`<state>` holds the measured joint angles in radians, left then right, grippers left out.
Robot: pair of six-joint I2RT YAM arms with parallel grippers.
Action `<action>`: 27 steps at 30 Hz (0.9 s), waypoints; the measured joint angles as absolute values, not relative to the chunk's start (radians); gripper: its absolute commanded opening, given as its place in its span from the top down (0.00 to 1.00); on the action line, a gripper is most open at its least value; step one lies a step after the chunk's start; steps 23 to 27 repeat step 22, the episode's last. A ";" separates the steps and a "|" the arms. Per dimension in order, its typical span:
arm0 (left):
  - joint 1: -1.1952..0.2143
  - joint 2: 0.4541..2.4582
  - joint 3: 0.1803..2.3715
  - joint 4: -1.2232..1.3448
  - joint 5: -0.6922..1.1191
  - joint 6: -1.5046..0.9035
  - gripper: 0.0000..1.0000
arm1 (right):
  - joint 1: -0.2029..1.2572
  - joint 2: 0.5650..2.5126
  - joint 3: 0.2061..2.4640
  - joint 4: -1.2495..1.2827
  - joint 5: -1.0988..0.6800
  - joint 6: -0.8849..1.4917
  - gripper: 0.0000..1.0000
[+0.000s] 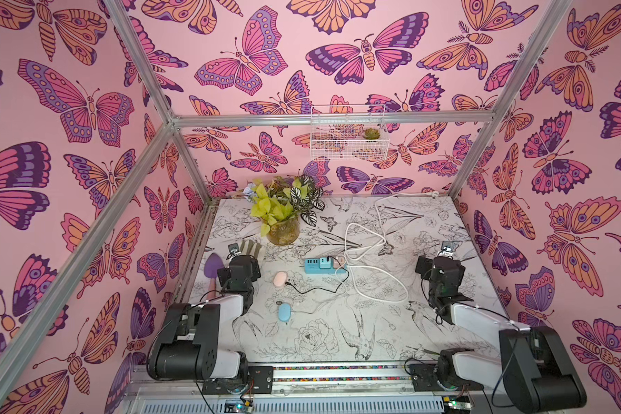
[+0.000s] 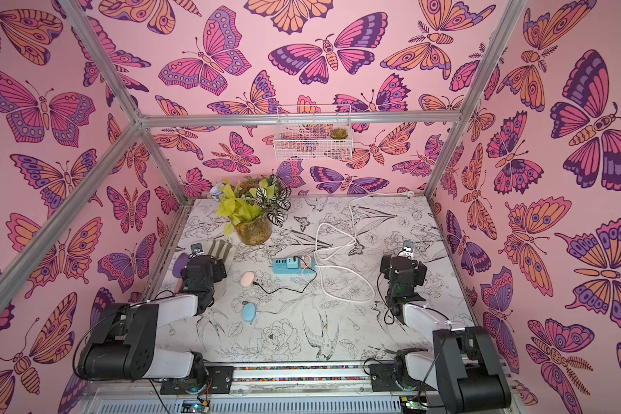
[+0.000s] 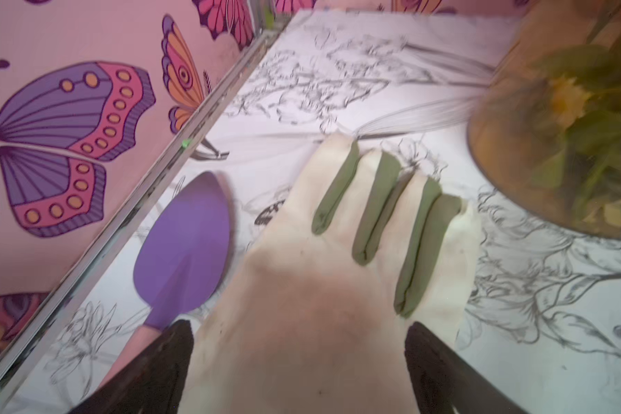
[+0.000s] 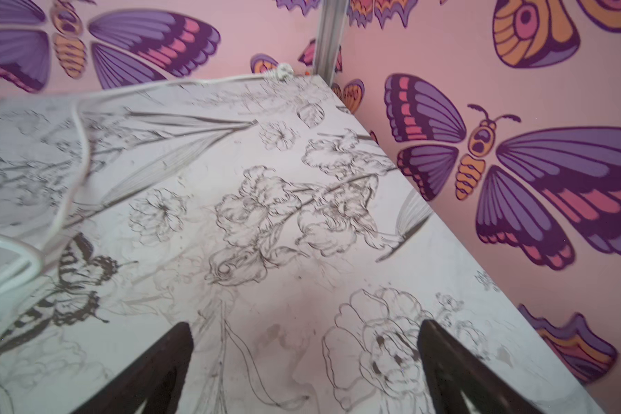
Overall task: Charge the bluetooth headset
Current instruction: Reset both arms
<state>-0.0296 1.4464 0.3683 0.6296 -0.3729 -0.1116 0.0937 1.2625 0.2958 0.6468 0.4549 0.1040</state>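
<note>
A pink oval bluetooth headset case (image 1: 280, 279) (image 2: 247, 279) lies left of centre on the table, and a blue one of the same shape (image 1: 284, 312) (image 2: 249, 312) lies nearer the front. A thin black cable (image 1: 312, 291) runs from the blue power strip (image 1: 319, 265) (image 2: 291, 266), and its plug end (image 1: 288, 283) rests beside the pink case. My left gripper (image 3: 298, 326) is open over a cream and green glove (image 3: 302, 279), left of the pink case. My right gripper (image 4: 307, 326) is open above bare table at the right side, holding nothing.
A purple trowel (image 3: 187, 243) (image 1: 213, 267) lies by the left wall beside the glove. A glass vase of plants (image 1: 283, 229) (image 3: 570, 143) stands behind the left arm. A white cord (image 1: 373, 251) (image 4: 76, 161) loops over the middle of the table. A wire basket (image 1: 348, 139) hangs on the back wall.
</note>
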 measured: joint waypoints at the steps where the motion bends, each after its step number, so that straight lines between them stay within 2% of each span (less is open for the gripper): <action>1: -0.025 1.452 0.362 0.650 -0.345 -0.101 0.05 | 0.093 1.294 0.284 0.700 0.441 0.102 0.01; 2: -0.022 1.464 0.355 0.695 -0.308 -0.084 0.00 | 0.089 1.359 0.270 0.793 0.418 0.099 0.01; 3: -0.023 1.494 0.353 0.765 -0.271 -0.064 0.00 | 0.084 1.441 0.264 0.889 0.398 0.091 0.01; 5: -0.024 1.529 0.367 0.786 -0.229 -0.045 0.00 | 0.075 1.539 0.277 0.899 0.349 0.080 0.01; 12: -0.013 1.546 0.373 0.860 -0.171 -0.028 0.00 | 0.067 1.524 0.342 0.921 0.265 0.051 0.01; 27: -0.013 1.547 0.374 0.885 -0.156 -0.019 0.00 | 0.066 1.518 0.369 0.873 0.241 0.051 0.01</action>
